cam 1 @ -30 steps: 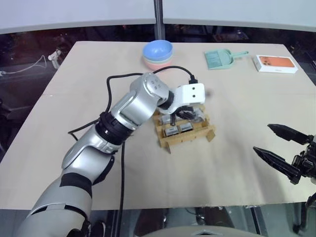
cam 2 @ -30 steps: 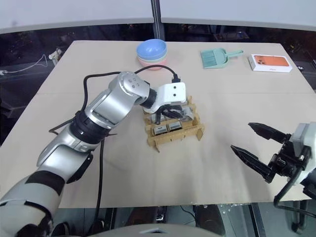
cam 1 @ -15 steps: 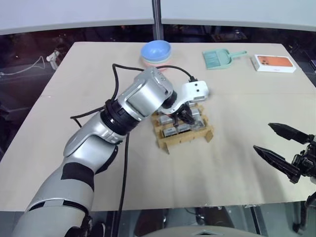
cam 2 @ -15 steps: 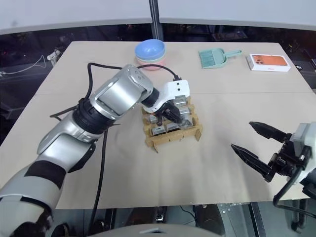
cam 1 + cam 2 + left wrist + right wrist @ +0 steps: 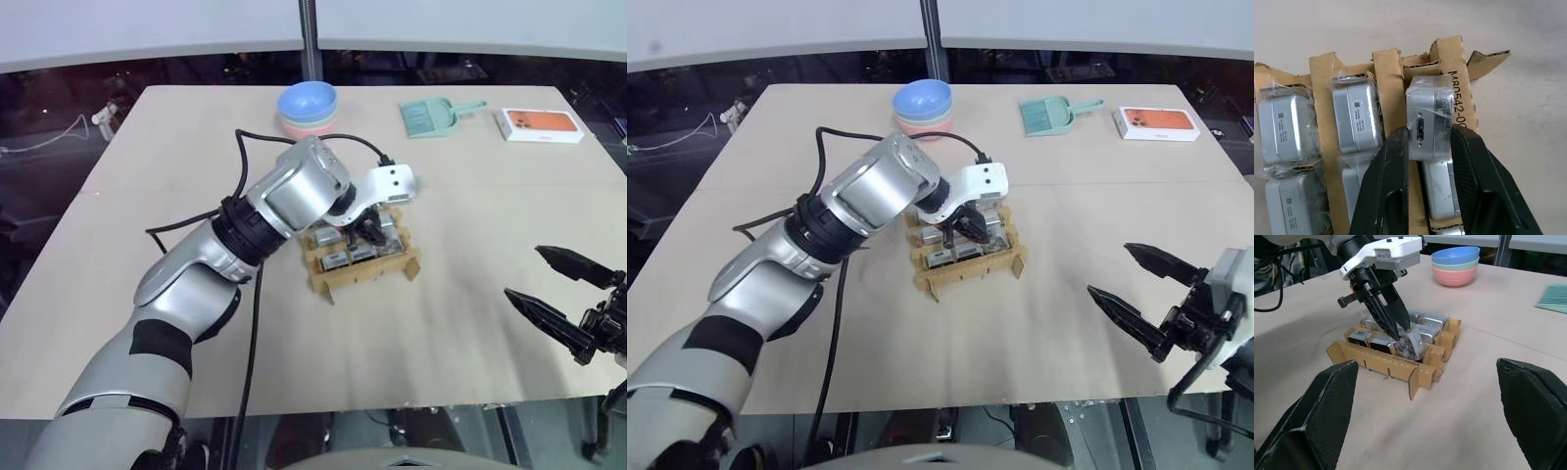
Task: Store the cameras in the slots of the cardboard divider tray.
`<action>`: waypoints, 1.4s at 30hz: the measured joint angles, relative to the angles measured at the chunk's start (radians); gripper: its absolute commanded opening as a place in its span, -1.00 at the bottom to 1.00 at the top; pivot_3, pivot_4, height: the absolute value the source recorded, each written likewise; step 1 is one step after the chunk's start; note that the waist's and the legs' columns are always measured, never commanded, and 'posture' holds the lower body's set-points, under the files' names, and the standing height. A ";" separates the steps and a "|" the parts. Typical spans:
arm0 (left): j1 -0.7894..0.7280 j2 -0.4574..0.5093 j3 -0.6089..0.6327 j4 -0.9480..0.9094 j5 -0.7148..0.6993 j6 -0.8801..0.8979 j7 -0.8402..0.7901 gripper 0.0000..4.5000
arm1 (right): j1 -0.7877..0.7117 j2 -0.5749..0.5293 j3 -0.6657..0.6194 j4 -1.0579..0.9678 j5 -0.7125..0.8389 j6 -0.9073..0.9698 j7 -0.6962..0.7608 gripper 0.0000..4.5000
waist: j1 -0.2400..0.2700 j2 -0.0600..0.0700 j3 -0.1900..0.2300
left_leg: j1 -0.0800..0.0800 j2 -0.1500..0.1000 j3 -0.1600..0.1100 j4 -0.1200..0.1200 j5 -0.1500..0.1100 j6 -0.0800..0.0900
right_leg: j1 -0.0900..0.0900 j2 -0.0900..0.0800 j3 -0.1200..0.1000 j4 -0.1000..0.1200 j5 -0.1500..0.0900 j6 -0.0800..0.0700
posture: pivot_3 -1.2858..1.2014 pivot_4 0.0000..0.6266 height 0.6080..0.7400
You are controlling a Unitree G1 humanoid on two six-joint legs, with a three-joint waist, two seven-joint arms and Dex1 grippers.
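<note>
One camera, pinched in the left claw, is now tilting down into the tray's corner slot, nearly stored, while the right claw is idling wide open at lower right.

Robot test lab or demo bench. Plain beige table fills frame centre, dark floor around edges. Grey pole rises at top centre before pale curved wall. Loose cable at upper left. Staged props along far edge: bowls, dustpan, box.

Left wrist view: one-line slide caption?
Left gripper shut on a plastic-wrapped camera at a corner slot of the cardboard divider tray, other cameras already slotted.
</note>
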 measured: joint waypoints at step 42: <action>0.053 0.039 0.262 -0.031 -0.119 -0.067 -0.014 0.92 | 0.008 -0.024 0.015 0.006 0.003 -0.015 0.003 1.00 | 0.003 0.000 0.001 | -0.004 0.001 0.000 0.005 0.000 0.000 | -0.001 -0.001 0.001 0.002 -0.001 0.001 | 0.03 -0.52 1.00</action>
